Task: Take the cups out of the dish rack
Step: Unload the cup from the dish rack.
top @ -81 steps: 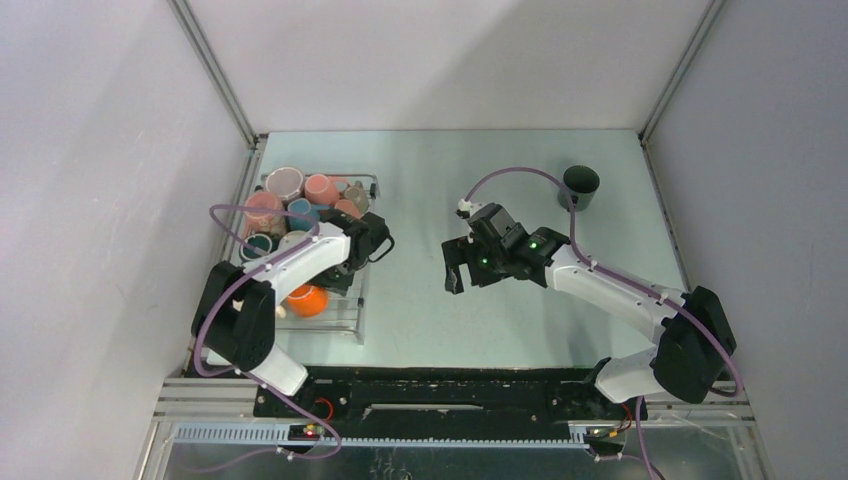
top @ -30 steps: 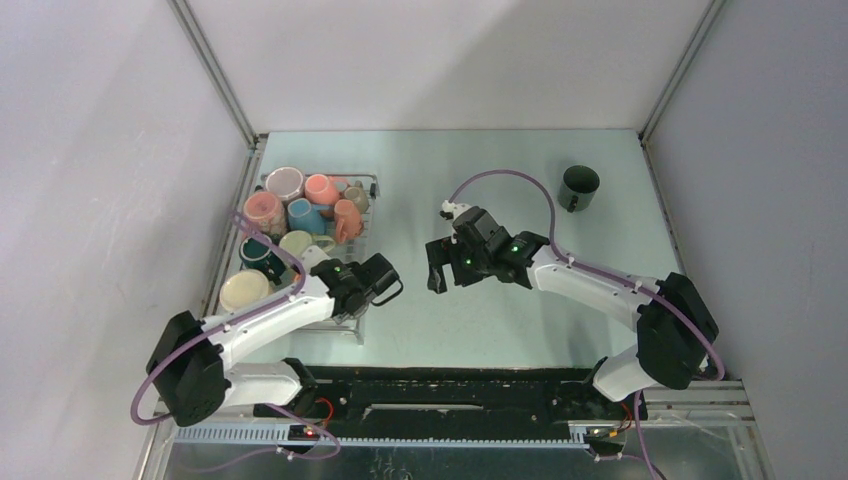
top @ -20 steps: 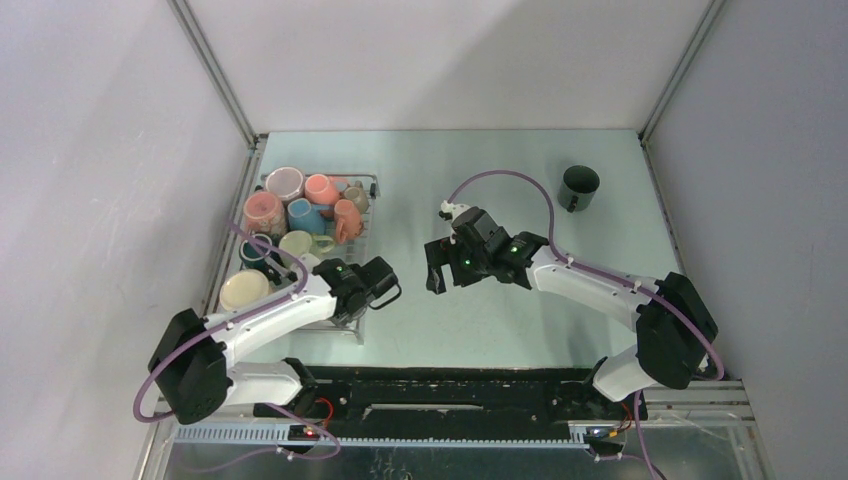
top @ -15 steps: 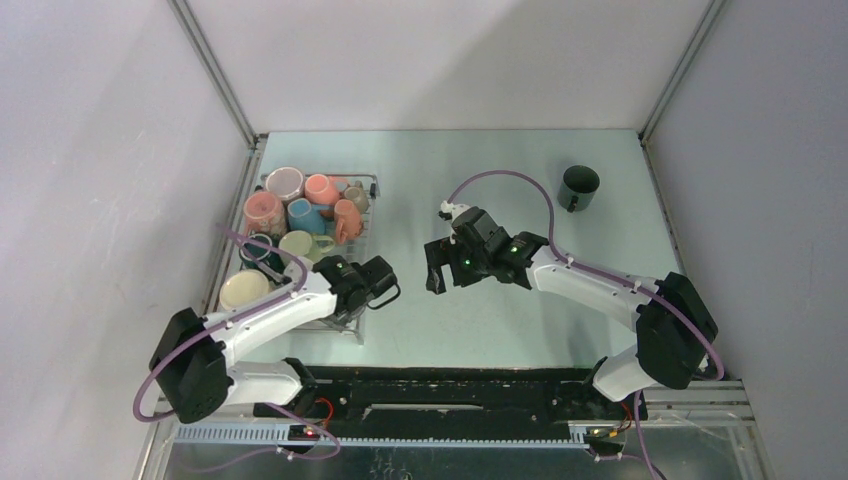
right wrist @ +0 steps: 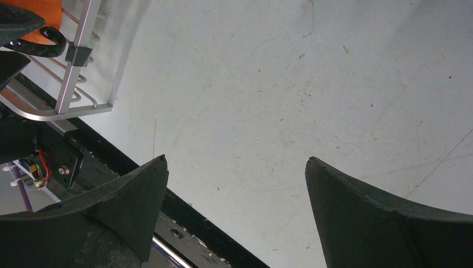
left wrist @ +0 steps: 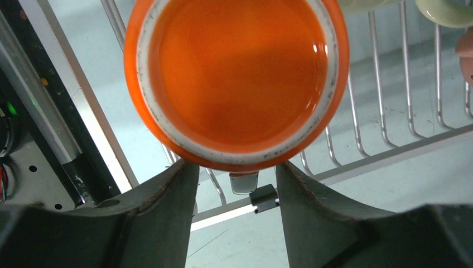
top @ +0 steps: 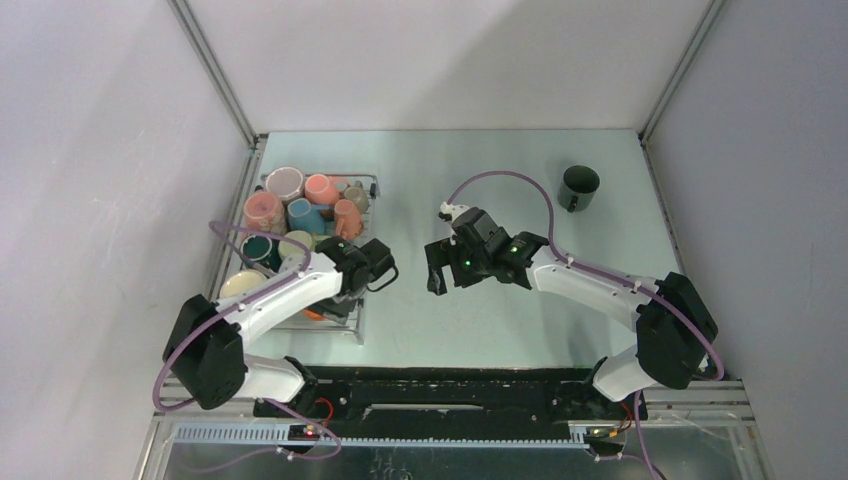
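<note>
The dish rack (top: pixel 357 324), a silver wire frame of thin parallel bars, is set on the left of the tabletop (top: pixel 480 310). Its far half is crowded with cups, among them a lilac-white cup (top: pixel 285 183), a pink cup (top: pixel 321 188), a blue cup (top: pixel 303 213) and a dark green cup (top: pixel 257 247). An orange cup (left wrist: pixel 237 84) with a pale foot ring is seen mouth down over the bars at the near right corner. A dark cup (top: pixel 580 186) is stood alone at the far right.

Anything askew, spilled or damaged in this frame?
Nothing spilled. The orange cup, upside down in the dish rack, has dark specks around its pale foot ring, possibly wear or chips; I cannot tell which.
</note>
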Robot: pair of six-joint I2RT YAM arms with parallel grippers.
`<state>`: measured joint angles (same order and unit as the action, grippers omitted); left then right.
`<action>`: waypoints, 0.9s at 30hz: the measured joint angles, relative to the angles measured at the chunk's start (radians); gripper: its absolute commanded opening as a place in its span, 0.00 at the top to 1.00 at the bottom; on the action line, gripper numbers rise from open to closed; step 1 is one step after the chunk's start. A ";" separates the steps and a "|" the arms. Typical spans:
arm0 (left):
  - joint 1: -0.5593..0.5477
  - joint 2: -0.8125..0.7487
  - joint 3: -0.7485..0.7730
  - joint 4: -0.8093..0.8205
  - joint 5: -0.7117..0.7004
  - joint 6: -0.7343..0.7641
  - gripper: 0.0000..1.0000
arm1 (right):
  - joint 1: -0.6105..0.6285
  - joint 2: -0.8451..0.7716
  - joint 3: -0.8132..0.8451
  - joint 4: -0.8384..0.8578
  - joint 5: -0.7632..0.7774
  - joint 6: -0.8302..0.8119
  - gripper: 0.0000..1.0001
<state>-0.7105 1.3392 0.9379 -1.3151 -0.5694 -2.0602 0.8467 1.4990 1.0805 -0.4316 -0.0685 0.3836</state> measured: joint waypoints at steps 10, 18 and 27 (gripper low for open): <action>0.059 0.056 0.000 0.048 0.046 -0.009 0.64 | 0.000 0.000 0.000 -0.006 0.000 -0.004 0.00; 0.071 0.088 -0.001 0.082 0.060 -0.010 1.00 | 0.000 0.000 0.000 -0.007 0.006 -0.004 0.01; 0.070 0.087 0.002 0.060 0.050 -0.005 1.00 | 0.000 0.000 0.000 -0.007 0.007 -0.004 0.00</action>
<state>-0.6403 1.4265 0.9394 -1.2556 -0.5190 -2.0647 0.8467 1.4990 1.0805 -0.4389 -0.0616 0.3798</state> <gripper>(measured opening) 0.153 0.993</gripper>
